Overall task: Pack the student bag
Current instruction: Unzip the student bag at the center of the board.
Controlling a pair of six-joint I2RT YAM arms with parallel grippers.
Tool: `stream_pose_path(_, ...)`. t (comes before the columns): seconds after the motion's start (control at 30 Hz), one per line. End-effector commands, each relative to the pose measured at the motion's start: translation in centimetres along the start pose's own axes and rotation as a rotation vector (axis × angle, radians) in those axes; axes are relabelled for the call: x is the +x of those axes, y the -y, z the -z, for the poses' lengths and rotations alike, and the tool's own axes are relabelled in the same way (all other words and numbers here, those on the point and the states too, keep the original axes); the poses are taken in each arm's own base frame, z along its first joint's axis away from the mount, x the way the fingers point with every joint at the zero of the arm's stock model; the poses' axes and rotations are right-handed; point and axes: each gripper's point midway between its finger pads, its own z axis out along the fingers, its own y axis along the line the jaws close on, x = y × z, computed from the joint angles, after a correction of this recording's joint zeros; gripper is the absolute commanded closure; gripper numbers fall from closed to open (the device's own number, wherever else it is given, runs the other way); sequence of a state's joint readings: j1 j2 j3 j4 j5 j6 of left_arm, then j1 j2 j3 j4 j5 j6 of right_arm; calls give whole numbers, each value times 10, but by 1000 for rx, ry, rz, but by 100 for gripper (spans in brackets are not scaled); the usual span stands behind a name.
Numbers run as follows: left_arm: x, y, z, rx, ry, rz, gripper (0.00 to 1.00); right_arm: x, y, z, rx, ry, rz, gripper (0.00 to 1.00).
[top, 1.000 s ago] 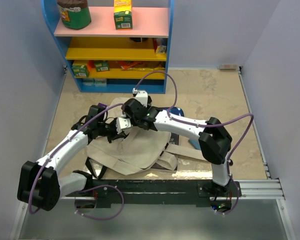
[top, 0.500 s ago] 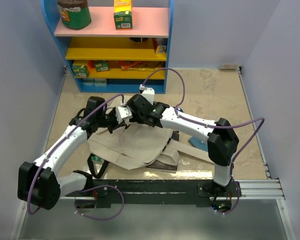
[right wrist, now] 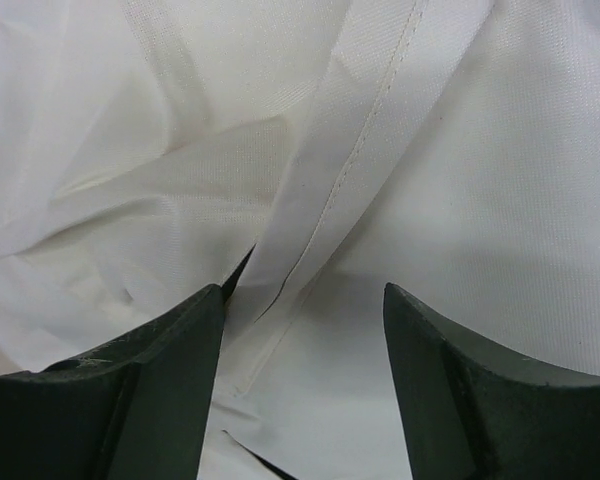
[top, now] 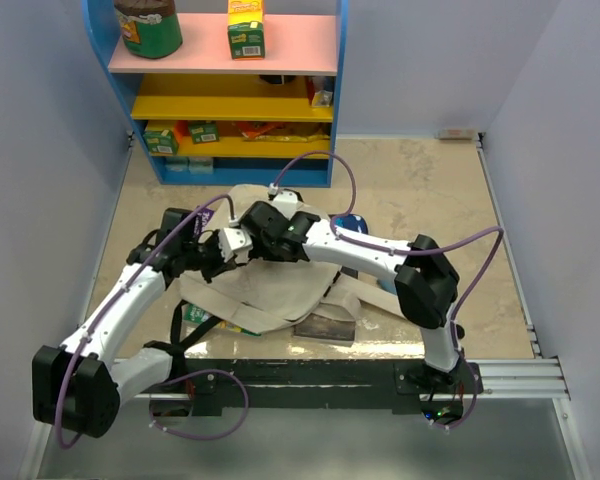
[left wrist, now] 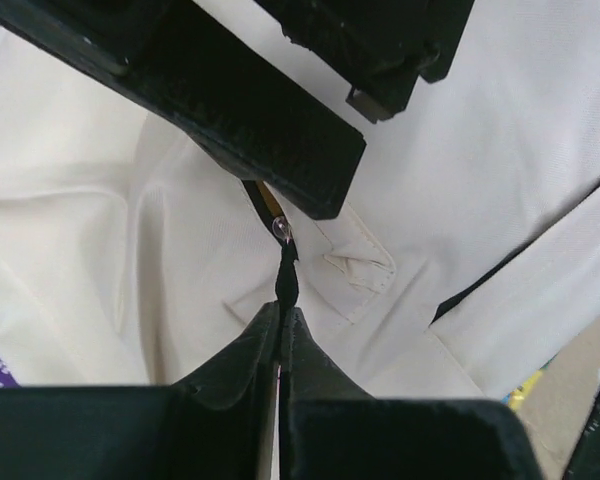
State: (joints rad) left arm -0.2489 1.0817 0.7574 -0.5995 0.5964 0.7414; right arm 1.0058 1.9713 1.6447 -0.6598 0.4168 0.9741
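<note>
The student bag (top: 275, 290) lies crumpled, cream canvas, in the middle of the floor, its straps (top: 365, 300) trailing right. My left gripper (top: 218, 256) sits at the bag's upper left. In the left wrist view the left gripper (left wrist: 281, 312) is shut on a thin black zip pull (left wrist: 286, 272) of the bag. My right gripper (top: 271, 250) hovers close beside it; the right gripper (right wrist: 302, 305) is open in the right wrist view, its fingers (right wrist: 160, 380) straddling a stitched fold of canvas (right wrist: 330, 200). The right gripper's black fingers (left wrist: 270, 120) fill the top of the left wrist view.
A blue shelf unit (top: 230, 90) with boxes stands at the back. A blue pencil case (top: 353, 222) lies behind the right arm. A dark book (top: 325, 325) and a green-edged book (top: 195, 316) poke out from under the bag.
Both grippers pushed toward the shelf with the bag's edge, then came back left and nearer. The bag's folds shifted with them. The right jaws narrowed slightly.
</note>
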Motion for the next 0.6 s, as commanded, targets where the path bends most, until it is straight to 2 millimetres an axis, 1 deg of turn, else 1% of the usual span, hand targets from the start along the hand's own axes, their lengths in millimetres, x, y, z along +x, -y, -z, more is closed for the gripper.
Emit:
stream_pose_path(0.0, -8, 44, 3, 153, 80, -214, 90, -4, 8, -25, 48, 8, -41, 35)
stream_pose_path(0.03, -7, 45, 3, 157, 81, -217, 87, -3, 10, -28, 58, 8, -40, 37)
stream_pose_path(0.1, -7, 48, 5, 164, 81, -225, 83, 1, 17, -34, 83, 6, -30, 38)
stream_pose_path(0.2, -4, 54, 6, 186, 80, -236, 78, 0, 25, -37, 90, 21, -38, 41)
stream_pose_path(0.23, -4, 55, 6, 188, 83, -242, 75, -1, 27, -38, 86, 24, -46, 44)
stream_pose_path(0.27, -3, 55, 6, 189, 81, -235, 74, 4, 34, -39, 96, 23, -51, 45)
stream_pose_path(0.3, -4, 53, 5, 177, 83, -235, 73, -1, 32, -34, 75, 38, -72, 47)
stream_pose_path(0.33, -5, 50, 5, 162, 85, -229, 72, -2, 34, -32, 69, 45, -83, 51)
stream_pose_path(0.37, -6, 47, 5, 144, 82, -193, 72, 6, 43, -34, 80, 36, -89, 54)
stream_pose_path(0.4, -9, 35, 4, 91, 82, -197, 72, 4, 41, -33, 59, 50, -106, 57)
stream_pose_path(0.43, -12, 29, 3, 63, 82, -184, 72, -1, 39, -24, 34, 67, -126, 61)
stream_pose_path(0.47, -15, 22, 3, 29, 84, -137, 72, 8, 49, -26, 42, 58, -134, 63)
stream_pose_path(0.5, -22, 1, 3, -63, 93, -135, 72, 3, 43, -24, 1, 83, -159, 65)
stream_pose_path(0.53, -28, -8, 3, -105, 105, -112, 72, -3, 40, -14, -35, 100, -181, 68)
stream_pose_path(0.57, -35, -18, 5, -149, 120, -54, 73, 8, 50, -16, -35, 89, -185, 70)
